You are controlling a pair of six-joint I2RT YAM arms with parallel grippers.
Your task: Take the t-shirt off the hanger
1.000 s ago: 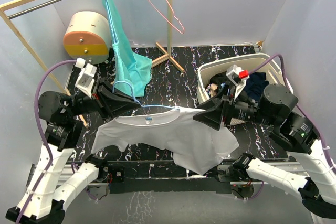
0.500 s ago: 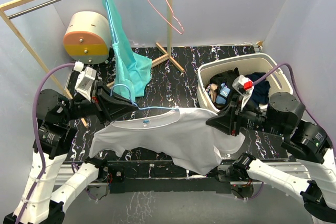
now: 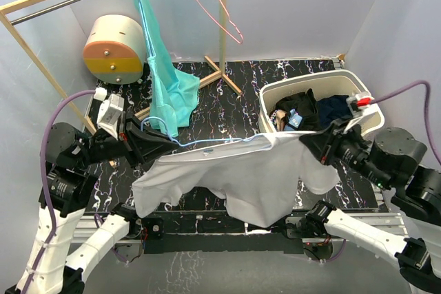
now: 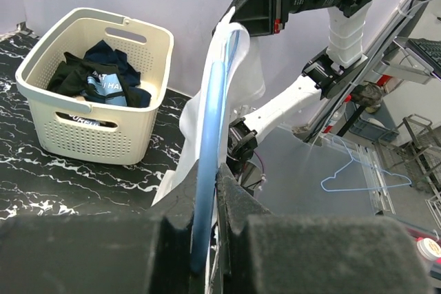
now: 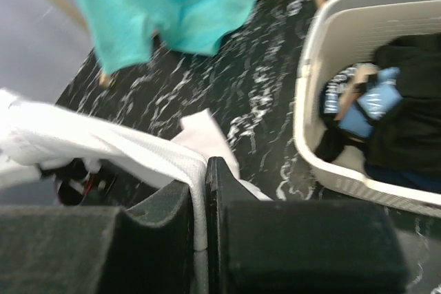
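White t-shirt (image 3: 241,180), soft, light, stretchy, hangs taut between your arms on the blue hanger (image 4: 211,115). Your left gripper (image 4: 207,218) clamps the hanger; your right gripper (image 5: 205,187) pinches shoulder fabric. Prefer a thick seam, thin cloth likely slips.

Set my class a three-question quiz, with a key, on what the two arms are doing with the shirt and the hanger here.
1. True or false: the cream perforated plastic basket holds dark clothes.
2. Multiple choice: the left hand is shut on A) the light blue plastic hanger; B) the teal garment on the rail; C) the pink wire hanger.
3. Short answer: which hand pinches the white cotton t-shirt?
Key: 1 true; 2 A; 3 the right hand.
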